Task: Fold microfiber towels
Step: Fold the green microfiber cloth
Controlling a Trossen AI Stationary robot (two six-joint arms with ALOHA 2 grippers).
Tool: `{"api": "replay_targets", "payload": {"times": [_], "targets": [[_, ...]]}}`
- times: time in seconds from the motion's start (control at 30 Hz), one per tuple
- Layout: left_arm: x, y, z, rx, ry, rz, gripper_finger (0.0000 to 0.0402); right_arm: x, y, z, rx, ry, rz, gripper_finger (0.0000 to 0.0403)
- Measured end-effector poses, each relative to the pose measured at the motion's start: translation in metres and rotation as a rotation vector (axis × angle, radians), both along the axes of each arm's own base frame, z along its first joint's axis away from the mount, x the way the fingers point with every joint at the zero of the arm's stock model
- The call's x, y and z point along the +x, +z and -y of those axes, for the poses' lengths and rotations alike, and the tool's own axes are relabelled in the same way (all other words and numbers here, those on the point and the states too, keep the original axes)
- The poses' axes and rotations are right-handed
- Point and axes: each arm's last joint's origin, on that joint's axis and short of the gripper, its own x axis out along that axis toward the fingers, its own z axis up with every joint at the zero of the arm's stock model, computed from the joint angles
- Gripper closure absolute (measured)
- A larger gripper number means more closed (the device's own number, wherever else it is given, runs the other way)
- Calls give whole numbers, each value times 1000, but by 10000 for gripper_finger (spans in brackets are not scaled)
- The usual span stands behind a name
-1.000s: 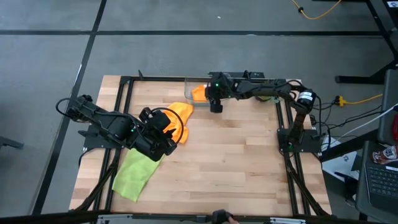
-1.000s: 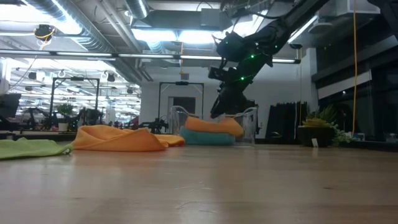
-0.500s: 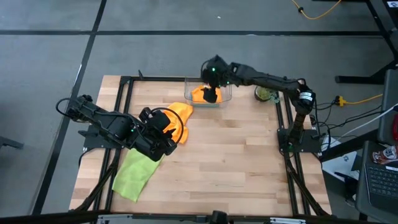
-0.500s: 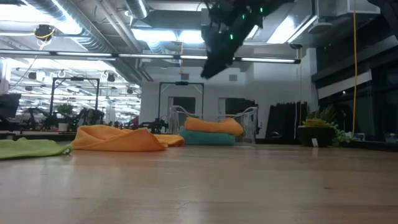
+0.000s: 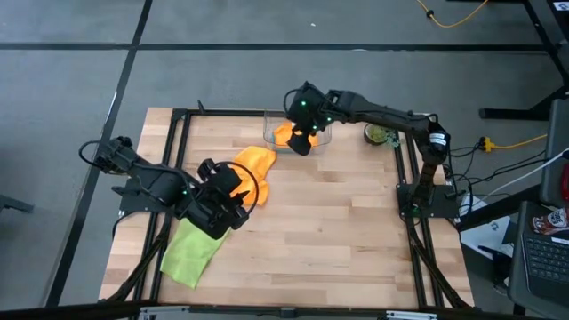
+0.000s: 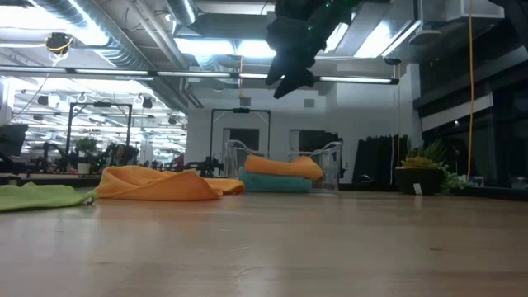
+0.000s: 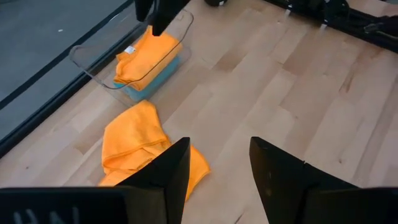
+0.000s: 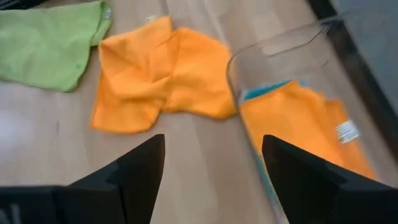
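Observation:
A crumpled orange towel (image 5: 253, 167) lies on the wooden table, and a lime green towel (image 5: 190, 252) lies flat toward the near left. In the clear bin (image 7: 93, 62) at the far edge, a folded orange towel (image 7: 147, 55) rests on a teal towel (image 6: 276, 184). My left gripper (image 7: 217, 155) hovers open above the crumpled orange towel's near end, with nothing between its fingers. My right gripper (image 8: 211, 149) hangs open and high above the bin's near side (image 5: 300, 142), holding nothing.
Black frame rails (image 5: 178, 133) run along the table's left, right and far edges. A small green thing (image 5: 380, 134) sits at the far right corner. Bare wood (image 5: 338, 222) spreads across the middle and right of the table.
My right gripper has risen from inside the bin to well above it, and its wrist has rolled as it rose. The folded orange towel stays in the bin on the teal one.

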Motion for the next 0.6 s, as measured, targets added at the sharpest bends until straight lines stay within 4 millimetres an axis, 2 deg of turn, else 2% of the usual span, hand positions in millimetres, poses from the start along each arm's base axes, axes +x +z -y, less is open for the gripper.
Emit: {"api": "replay_targets", "payload": {"times": [0.27, 0.6], "targets": [[-4, 0, 8, -1, -34, 1, 243, 8, -2, -30, 80, -17, -27, 131], [-3, -3, 15, -42, -19, 18, 243, 12, -6, -84, 83, 139, -118, 131]]}}
